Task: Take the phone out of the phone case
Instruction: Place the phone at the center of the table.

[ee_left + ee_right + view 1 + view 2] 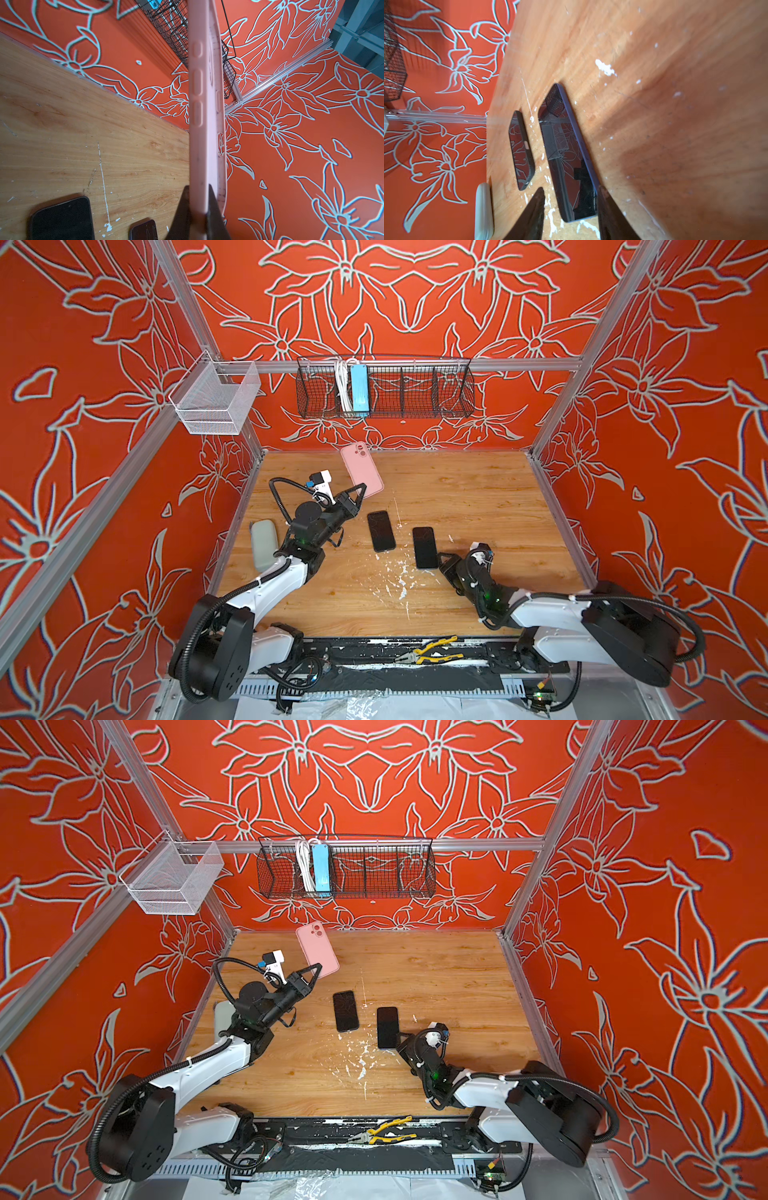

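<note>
Two risks are being run: the phone case (361, 469), being pinched aloft in the clamped left gripper (360, 489), could be shaken loose, and the phone (566, 155), being straddled on the table (478, 497) by the parted right gripper (571, 188), could be snagged and dragged.

A pale grey slab (264, 545) lay at the counter's (478, 497) nine o'clock edge. At twelve o'clock a black wire basket (415, 393) held a blue power strip (359, 390) and white cable (341, 385); yellow-handled pliers (438, 657) lay off it at six o'clock.
</note>
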`<state>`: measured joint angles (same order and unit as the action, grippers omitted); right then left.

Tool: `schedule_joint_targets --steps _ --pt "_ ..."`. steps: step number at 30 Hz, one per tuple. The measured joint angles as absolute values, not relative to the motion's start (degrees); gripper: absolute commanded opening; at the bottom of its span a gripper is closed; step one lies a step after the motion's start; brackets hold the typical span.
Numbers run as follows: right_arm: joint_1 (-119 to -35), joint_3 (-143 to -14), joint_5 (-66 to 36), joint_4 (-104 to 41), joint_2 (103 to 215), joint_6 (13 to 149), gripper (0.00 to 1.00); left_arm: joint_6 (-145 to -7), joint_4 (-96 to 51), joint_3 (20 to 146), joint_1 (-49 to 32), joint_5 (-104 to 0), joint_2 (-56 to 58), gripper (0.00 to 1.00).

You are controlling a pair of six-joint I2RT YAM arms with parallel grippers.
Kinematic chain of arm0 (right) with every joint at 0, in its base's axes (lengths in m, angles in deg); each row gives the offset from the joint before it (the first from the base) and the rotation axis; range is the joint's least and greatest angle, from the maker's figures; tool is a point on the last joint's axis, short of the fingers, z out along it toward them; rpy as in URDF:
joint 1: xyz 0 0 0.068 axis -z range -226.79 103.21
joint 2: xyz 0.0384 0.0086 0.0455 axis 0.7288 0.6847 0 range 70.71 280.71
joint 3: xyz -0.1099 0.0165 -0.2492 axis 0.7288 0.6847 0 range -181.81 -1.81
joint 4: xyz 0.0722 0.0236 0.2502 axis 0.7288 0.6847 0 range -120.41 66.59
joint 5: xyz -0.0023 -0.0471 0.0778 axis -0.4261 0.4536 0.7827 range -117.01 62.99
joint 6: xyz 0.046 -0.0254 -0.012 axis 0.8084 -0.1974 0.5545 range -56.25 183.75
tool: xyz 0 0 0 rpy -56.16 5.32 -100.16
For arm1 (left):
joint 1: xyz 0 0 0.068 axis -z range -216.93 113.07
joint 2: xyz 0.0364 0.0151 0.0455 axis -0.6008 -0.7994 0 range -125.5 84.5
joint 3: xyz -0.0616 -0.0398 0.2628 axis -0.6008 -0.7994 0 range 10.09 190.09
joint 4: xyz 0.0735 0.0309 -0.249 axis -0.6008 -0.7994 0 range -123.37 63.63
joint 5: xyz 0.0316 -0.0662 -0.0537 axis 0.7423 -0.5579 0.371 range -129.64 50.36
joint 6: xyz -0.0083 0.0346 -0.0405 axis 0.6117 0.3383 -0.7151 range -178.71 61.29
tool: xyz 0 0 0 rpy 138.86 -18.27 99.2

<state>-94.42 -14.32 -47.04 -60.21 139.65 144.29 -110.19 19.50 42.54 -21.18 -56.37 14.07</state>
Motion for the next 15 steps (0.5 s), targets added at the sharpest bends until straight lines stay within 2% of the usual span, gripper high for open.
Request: schedule_joint_targets --steps 4,8,15 --pt "-94.38 -15.5 -48.65 -53.04 132.77 141.38 0.5 -111.63 19.37 42.43 -19.45 -55.69 13.92 0.0" --pt "-92.83 -17.9 -48.61 -44.37 124.75 136.13 0.53 -112.86 19.8 42.47 -13.49 -54.45 11.86 0.0" --pt "-85.09 -28.42 -47.04 -28.72 108.27 124.57 0.58 -117.12 21.68 43.3 -2.95 -50.19 2.83 0.0"
